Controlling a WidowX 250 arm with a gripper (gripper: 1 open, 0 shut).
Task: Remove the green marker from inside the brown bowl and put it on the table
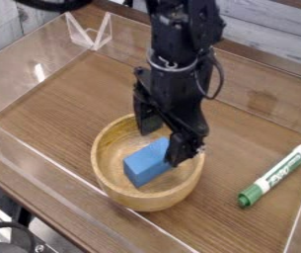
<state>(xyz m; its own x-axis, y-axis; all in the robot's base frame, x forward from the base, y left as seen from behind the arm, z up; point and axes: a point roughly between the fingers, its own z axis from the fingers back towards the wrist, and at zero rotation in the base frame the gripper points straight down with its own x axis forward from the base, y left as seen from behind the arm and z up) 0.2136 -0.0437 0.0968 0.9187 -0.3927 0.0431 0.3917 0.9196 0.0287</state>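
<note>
Well right of end effector (165,136): green marker (276,177)

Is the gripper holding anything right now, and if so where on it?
Nothing. The gripper is open over the bowl, and the marker lies on the table.

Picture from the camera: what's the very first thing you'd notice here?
The big black robot arm in the middle, its gripper open and pointing down over the brown bowl. A bright blue block sits inside the bowl. Off to the right, a green marker lies on the wooden table, apart from the bowl.
</note>
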